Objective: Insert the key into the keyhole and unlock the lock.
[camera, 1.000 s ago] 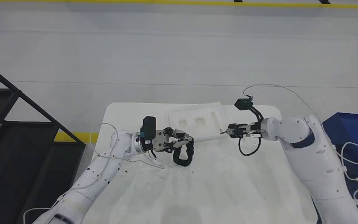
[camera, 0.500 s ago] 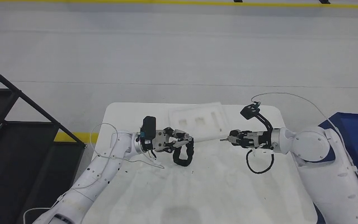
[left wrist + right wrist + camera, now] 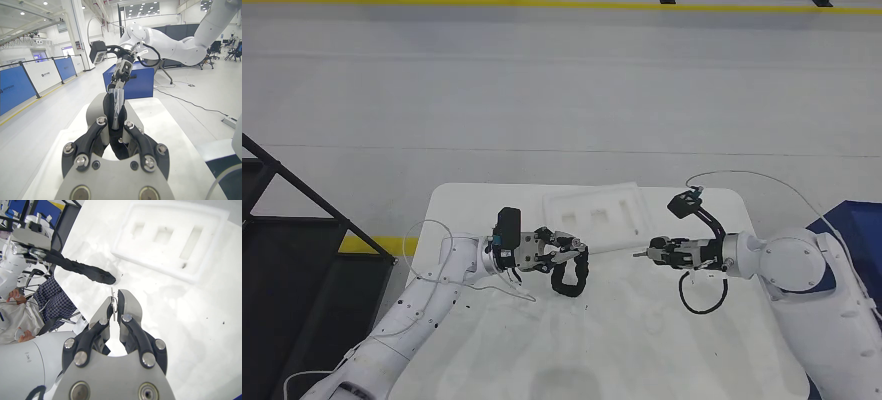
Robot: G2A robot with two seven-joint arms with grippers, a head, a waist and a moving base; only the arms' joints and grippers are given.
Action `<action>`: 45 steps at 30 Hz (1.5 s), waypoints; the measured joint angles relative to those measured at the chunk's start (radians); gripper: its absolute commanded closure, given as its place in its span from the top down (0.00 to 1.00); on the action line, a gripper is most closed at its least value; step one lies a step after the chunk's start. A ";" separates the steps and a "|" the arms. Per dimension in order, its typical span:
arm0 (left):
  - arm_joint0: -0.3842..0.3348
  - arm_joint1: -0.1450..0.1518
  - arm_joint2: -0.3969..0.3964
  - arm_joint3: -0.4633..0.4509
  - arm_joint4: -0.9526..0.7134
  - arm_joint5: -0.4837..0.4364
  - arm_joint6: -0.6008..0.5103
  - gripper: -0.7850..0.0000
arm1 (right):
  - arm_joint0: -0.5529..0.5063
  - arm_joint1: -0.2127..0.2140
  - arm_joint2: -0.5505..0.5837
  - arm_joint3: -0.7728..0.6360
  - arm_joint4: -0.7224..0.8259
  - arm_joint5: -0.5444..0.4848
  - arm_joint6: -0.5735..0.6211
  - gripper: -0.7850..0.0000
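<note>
Key (image 3: 113, 303) with small ring clamped between right jaws, blade tip poking past them toward lock (image 3: 567, 275). Key held above counter (image 3: 642, 340), right of middle, just in front of foam tray's right end. Gap between key and lock; not touching.

Lock: black cable loop with chrome cylinder (image 3: 116, 106), gripped by left jaws closed on cylinder, cylinder end facing right arm. Held above counter left of middle, loop hanging down.

White foam tray (image 3: 592, 215) with three recesses lies along counter's far edge.
</note>
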 measured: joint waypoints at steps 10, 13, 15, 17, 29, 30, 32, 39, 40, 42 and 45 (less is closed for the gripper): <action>-0.009 0.003 0.065 -0.109 0.195 0.073 0.045 0.00 | 0.053 0.015 0.011 -0.142 0.077 0.080 0.123 0.00; -0.025 0.001 0.088 -0.094 0.234 0.102 0.062 0.00 | 0.061 0.020 0.021 -0.198 0.094 0.112 0.149 0.00; -0.034 -0.002 0.101 -0.084 0.249 0.122 0.068 0.00 | 0.067 0.024 0.025 -0.237 0.102 0.124 0.170 0.00; -0.041 -0.005 0.112 -0.077 0.255 0.139 0.074 0.00 | 0.074 0.028 0.024 -0.271 0.101 0.124 0.186 0.00; -0.070 -0.027 0.146 -0.069 0.221 0.272 0.018 0.00 | 0.118 0.041 -0.035 -0.382 -0.039 0.165 0.172 0.00; -0.069 -0.028 0.144 -0.072 0.216 0.284 0.000 0.00 | 0.120 0.042 -0.043 -0.395 -0.066 0.177 0.170 0.00; -0.066 -0.029 0.142 -0.080 0.205 0.298 -0.028 0.00 | 0.123 0.044 -0.052 -0.416 -0.098 0.194 0.174 0.00; -0.051 -0.036 0.141 -0.113 0.161 0.335 -0.105 0.00 | 0.129 0.050 -0.072 -0.447 -0.141 0.245 0.177 0.00; -0.050 -0.037 0.143 -0.116 0.154 0.339 -0.109 0.00 | 0.129 0.050 -0.074 -0.446 -0.141 0.249 0.172 0.00; -0.048 -0.040 0.148 -0.120 0.147 0.347 -0.115 0.00 | 0.128 0.050 -0.075 -0.445 -0.141 0.254 0.165 0.00; -0.048 -0.041 0.149 -0.120 0.146 0.348 -0.115 0.00 | 0.128 0.050 -0.075 -0.445 -0.140 0.253 0.165 0.00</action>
